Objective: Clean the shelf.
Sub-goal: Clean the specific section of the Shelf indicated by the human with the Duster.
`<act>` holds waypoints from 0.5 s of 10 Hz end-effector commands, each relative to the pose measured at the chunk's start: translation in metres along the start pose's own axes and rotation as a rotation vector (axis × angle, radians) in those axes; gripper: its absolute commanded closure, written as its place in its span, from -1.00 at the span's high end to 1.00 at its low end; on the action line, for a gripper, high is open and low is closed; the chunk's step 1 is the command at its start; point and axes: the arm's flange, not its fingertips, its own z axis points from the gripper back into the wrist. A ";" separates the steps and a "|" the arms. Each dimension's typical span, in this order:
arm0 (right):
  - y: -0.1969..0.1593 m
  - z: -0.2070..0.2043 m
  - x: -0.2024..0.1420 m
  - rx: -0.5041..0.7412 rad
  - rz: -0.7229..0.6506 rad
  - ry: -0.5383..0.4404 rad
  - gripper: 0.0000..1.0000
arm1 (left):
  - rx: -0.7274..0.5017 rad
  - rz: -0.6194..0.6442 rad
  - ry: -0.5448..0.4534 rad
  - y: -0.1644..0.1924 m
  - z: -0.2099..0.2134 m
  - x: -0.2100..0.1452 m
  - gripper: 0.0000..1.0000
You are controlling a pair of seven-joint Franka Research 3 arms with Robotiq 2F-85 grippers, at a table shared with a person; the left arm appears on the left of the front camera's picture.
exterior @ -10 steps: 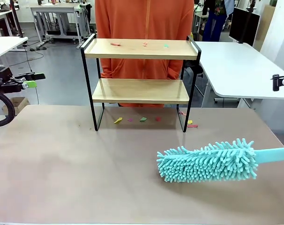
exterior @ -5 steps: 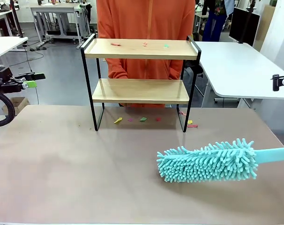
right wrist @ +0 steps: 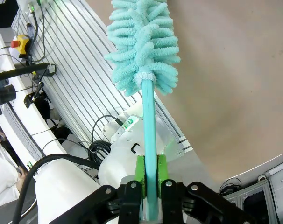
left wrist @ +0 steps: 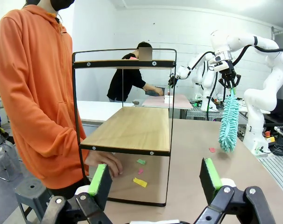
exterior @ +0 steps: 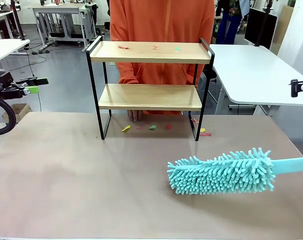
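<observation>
Shelf w/ paper scraps on top; R gripper clamped on teal duster handle; L gripper jaws apart, empty.

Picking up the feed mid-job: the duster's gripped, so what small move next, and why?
Probably raise the duster in the right gripper toward the top board of the shelf: scraps lie there, and the duster head is well below it, over the table.
</observation>
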 end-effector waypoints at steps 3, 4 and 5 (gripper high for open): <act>0.000 0.000 0.000 -0.005 -0.017 -0.008 -0.74 | 0.002 -0.006 0.010 -0.003 -0.001 0.003 1.00; 0.000 0.000 0.000 -0.005 -0.017 -0.008 -0.74 | 0.002 -0.006 0.010 -0.003 -0.001 0.003 1.00; 0.000 0.000 0.000 -0.005 -0.017 -0.008 -0.74 | 0.002 -0.006 0.010 -0.003 -0.001 0.003 1.00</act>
